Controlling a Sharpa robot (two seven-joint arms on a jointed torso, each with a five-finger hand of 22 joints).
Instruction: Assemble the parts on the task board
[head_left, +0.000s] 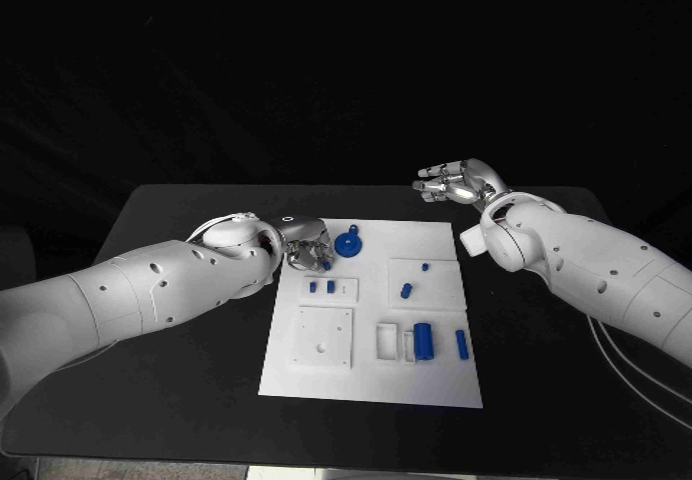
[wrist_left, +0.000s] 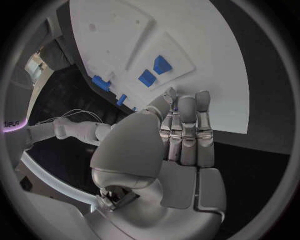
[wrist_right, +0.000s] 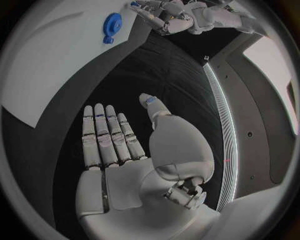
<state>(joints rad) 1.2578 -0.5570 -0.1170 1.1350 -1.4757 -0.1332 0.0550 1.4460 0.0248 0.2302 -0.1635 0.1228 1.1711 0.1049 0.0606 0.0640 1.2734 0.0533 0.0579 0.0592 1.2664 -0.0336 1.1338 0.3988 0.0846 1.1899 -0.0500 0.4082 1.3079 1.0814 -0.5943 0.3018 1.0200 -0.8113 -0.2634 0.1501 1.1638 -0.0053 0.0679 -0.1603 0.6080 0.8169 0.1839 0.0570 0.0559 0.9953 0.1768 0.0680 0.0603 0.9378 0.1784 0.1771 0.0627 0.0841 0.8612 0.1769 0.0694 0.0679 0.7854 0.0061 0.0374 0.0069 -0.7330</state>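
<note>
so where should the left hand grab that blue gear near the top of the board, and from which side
Likely by the small handle-like stub at the top of the blue gear, pinched from above. The gear seems to lie flat on the task board, so its toothed rim offers little to get under. The left hand sits right beside it on its left, so a short approach from that side looks best.

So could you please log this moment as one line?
left hand: nearly closed, over board | right hand: open, off board | gear: on board
</note>
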